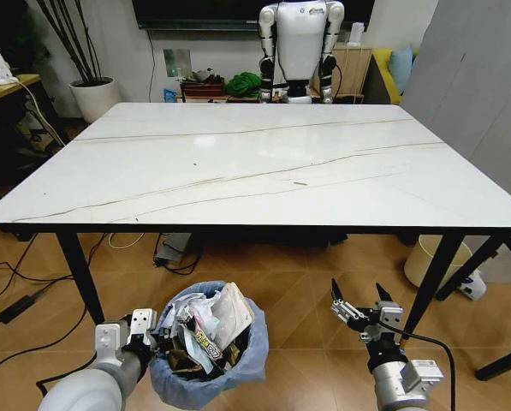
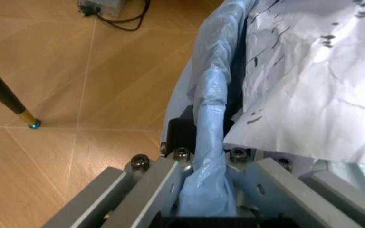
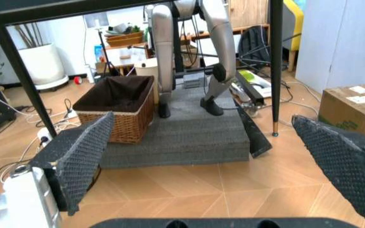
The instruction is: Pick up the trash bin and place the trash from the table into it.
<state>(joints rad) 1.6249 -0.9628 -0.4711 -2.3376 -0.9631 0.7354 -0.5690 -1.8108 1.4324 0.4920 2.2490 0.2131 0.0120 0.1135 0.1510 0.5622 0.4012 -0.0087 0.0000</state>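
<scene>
My left gripper (image 1: 150,336) is clamped on the rim of the trash bin (image 1: 205,377), pinching its blue bag between both fingers (image 2: 149,190); the bin sits low in front of the table (image 1: 264,163), heaped with trash (image 1: 205,328). My right gripper (image 1: 364,306), released and empty, hangs beside the bin. The tabletop looks bare of litter, so I judge the filling step done; what remains is setting the bin down steadily.
</scene>
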